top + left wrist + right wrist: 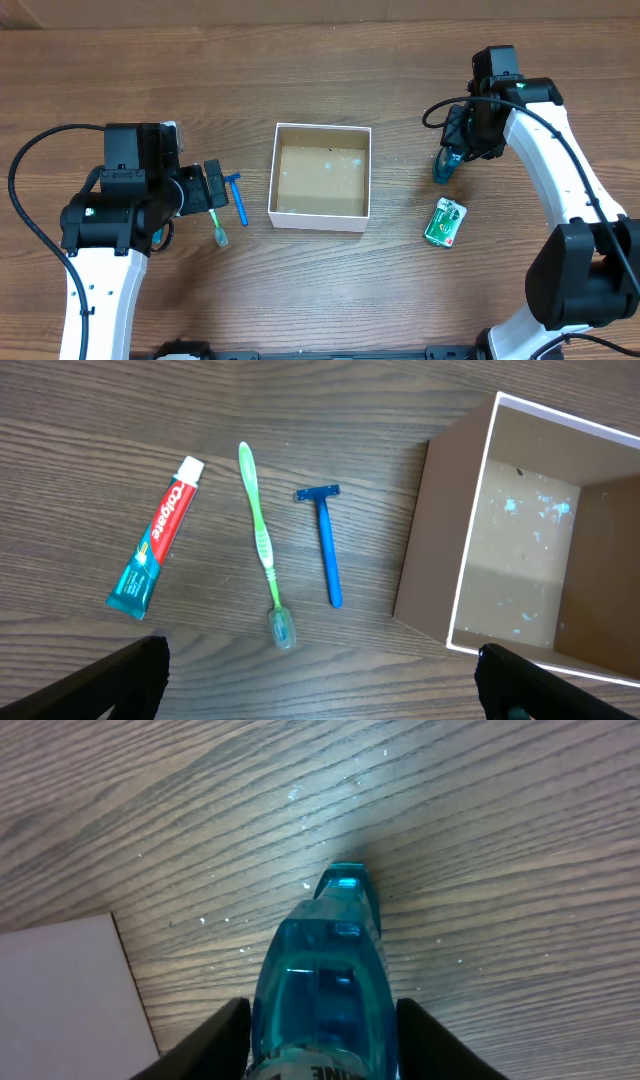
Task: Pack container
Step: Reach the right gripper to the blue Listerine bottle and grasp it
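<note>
Overhead, the container (321, 213) is sitting on the wooden table (330, 290), its white walls framing a brown floor that is showing pale flecks. The left gripper (213, 187) is hovering just left of the container, above a blue razor (237, 197) and a green toothbrush (219, 228). In the left wrist view, its jaws are standing wide apart at the bottom corners, holding nothing. In that view the razor is lying nearest the container's outer wall and the toothbrush is lying beside the razor on the side away from the container. A red, white and teal toothpaste tube (157, 537) is resting farthest from the container. All three are lying flat and apart from one another. The right gripper (458, 148) is working on the opposite side of the container, well clear of its right wall. Its fingers (215, 1042) are pressing against both sides of a clear blue bottle (322, 982), whose narrow end is pointing down at the wood. Whether the bottle is touching the table, I cannot tell. A green packet (445, 222) is lying to the right of the container, near its front corner and apart from the bottle.
</note>
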Motion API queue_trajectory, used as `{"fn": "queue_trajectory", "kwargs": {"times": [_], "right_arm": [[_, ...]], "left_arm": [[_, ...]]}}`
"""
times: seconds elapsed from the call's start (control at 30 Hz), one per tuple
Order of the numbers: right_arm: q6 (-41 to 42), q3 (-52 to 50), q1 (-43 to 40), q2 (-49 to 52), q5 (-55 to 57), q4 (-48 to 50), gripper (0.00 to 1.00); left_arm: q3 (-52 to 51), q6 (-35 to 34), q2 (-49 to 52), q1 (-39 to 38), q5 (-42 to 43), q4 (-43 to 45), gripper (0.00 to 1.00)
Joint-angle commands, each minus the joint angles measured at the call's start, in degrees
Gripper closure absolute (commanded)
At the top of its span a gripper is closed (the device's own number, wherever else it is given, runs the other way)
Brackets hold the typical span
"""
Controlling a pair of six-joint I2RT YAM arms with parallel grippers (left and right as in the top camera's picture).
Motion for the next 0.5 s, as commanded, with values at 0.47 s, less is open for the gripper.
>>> {"fn": "queue_trajectory", "kwargs": {"times": [0.47], "right_arm": [[-0.2, 0.0, -0.2, -0.6, 1.0, 0.3, 0.74]], "left_arm": [[1.4, -0.3, -0.1, -0.2, 0.8, 0.0, 0.0]]}}
